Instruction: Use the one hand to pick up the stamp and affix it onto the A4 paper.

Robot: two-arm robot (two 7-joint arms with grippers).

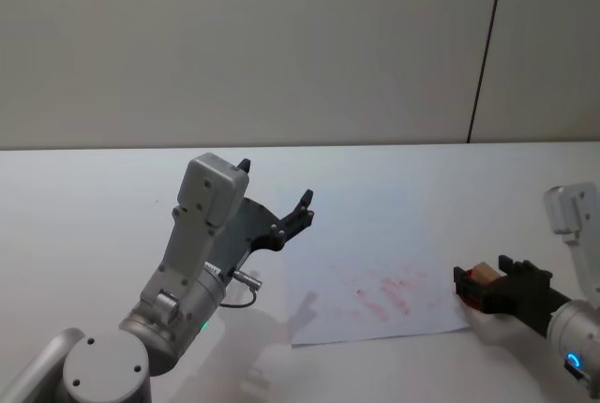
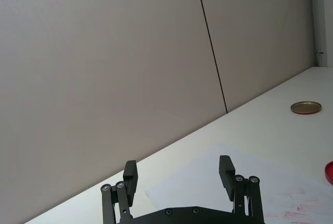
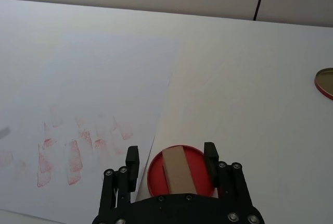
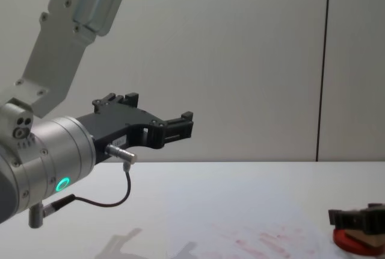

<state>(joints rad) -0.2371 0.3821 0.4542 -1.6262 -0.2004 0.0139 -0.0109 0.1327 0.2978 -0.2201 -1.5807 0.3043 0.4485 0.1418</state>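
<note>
White tabletop (image 1: 94, 197) under a plain grey wall carries the A4 paper (image 1: 375, 262), smudged with red prints, and just off its right edge sits the round red ink pad (image 3: 155, 174) with the stamp (image 3: 179, 171) resting on top. Right gripper (image 3: 171, 152) is low over the pad, fingers parted either side of the stamp, red showing in both gaps. Left gripper (image 2: 178, 164) hangs raised above the table left of the paper, spread wide and holding nothing

The silver-grey left arm (image 4: 60, 150) bore a glowing green ring (image 4: 62, 183) and a thin black cable (image 4: 111, 202); the right arm (image 1: 579, 320) showed a blue light (image 1: 571, 360). The left gripper (image 2: 177, 168) and right gripper (image 3: 171, 152) were matte black, with silver screws.
</note>
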